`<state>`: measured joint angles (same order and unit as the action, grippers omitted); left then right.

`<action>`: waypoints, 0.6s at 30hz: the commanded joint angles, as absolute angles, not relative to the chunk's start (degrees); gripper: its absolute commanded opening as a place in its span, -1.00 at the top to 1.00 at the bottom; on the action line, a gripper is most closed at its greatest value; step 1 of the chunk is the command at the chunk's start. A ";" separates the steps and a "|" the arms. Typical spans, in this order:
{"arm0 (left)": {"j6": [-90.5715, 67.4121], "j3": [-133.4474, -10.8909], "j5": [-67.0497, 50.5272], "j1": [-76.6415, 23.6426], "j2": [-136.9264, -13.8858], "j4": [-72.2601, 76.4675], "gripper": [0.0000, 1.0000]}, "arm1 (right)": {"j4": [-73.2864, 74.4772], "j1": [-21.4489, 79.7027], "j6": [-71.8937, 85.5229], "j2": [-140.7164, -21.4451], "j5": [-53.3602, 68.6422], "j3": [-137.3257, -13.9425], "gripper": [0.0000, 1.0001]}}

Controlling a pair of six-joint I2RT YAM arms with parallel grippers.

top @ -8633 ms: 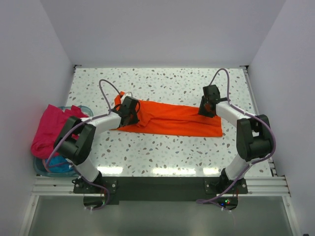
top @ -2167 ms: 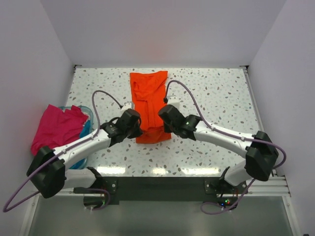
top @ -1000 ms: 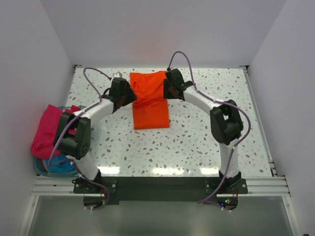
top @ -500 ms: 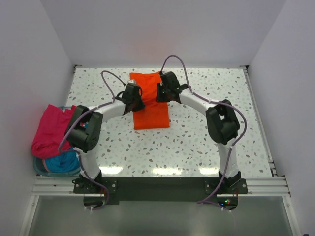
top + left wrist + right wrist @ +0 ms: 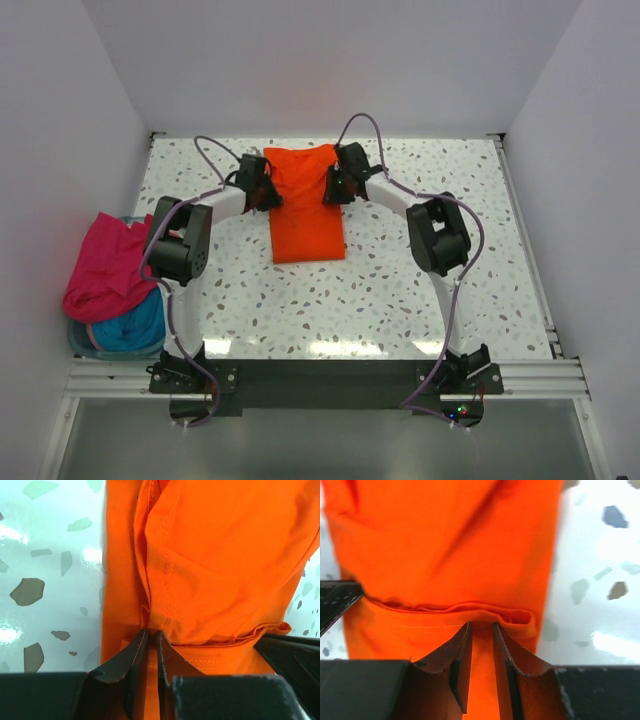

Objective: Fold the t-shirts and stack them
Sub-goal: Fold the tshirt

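Stands crowded at the far middle of the surface [image 5: 400, 285], where left claw [image 5: 270, 192] pinches one side of the folded orange t-shirt [image 5: 305, 215] and right claw is parted at the other, elbows of both arms raised on either flank. Lies open across the speckled near strip and far right corner. Stays blocked at the left edge by a tub [image 5: 100, 352] heaped with a pink t-shirt [image 5: 100, 265]. Ends at walls [image 5: 60, 150] on three sides.

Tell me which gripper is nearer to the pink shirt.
Left. The left gripper grips the edge of the orange shirt on the side facing the pink shirt; the right gripper is at the opposite edge, farther away.
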<state>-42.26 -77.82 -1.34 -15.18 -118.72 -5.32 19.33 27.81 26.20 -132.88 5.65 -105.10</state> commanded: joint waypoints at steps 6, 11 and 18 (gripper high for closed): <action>-41.57 -76.30 -2.20 -14.68 -117.61 -3.52 0.69 | 20.48 23.91 28.74 -134.21 8.87 -106.53 0.43; -40.17 -76.46 -3.33 -14.41 -113.31 -2.47 0.64 | 20.56 23.64 28.30 -130.61 9.93 -106.26 0.36; -40.25 -70.42 -3.43 -14.50 -102.51 0.27 0.04 | 24.08 23.64 26.80 -120.97 6.60 -102.59 -0.04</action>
